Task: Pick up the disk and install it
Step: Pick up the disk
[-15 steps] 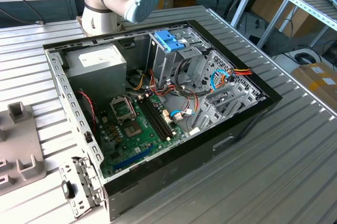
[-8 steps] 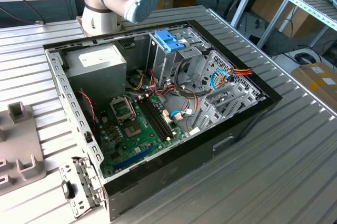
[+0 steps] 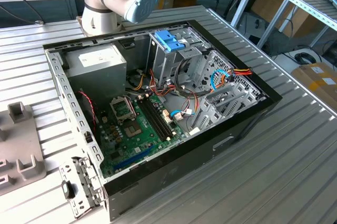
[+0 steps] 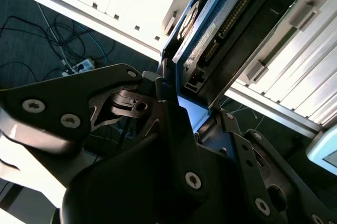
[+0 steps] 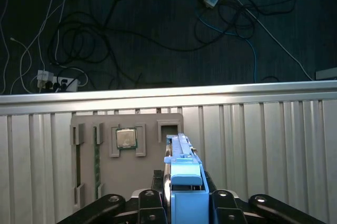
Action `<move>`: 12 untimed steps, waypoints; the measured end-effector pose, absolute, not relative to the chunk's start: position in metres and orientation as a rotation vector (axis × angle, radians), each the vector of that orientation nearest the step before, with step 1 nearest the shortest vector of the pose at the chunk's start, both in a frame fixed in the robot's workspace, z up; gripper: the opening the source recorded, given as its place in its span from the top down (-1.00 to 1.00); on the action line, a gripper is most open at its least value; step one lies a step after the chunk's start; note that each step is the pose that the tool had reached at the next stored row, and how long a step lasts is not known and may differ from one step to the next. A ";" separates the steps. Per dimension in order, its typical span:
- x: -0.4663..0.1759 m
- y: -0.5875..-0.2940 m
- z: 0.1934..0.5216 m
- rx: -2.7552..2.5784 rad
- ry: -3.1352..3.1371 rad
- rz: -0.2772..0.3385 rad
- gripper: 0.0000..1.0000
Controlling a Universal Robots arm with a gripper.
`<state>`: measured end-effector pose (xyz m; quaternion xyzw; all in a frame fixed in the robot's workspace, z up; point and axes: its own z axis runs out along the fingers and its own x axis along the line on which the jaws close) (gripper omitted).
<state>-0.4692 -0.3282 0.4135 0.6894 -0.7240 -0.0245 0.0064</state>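
- Blue plastic frames the disk (image 5: 180,155), which stands on edge between the black fingers of the gripper (image 5: 185,203). Both wrist views show the claw closed on it from both sides.
- In the second wrist view, the disk (image 4: 226,19) has a row of connector pins at one end, and the blue frame runs along its long edge.
- Behind the disk in the first wrist view lies a flat grey fixture tray (image 5: 152,150) with rectangular pockets. A square processor chip (image 5: 125,139) sits in one pocket and a green memory stick (image 5: 97,161) in a narrow slot.
- The tray rests on the ribbed metal table (image 5: 274,145), near its edge. Past that edge is dark floor with tangled cables (image 5: 95,40).
- In the exterior view, the open black computer case (image 3: 231,140) lies on the table with bare ribbed surface around it. A blue handle (image 3: 169,40) tops its metal drive cage (image 3: 168,66).
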 end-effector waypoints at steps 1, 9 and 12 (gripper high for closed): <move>-0.469 -0.328 0.414 2.157 -2.265 -0.076 0.26; -0.469 -0.328 0.418 2.157 -2.265 -0.076 0.26; -0.469 -0.328 0.420 2.157 -2.265 -0.077 0.26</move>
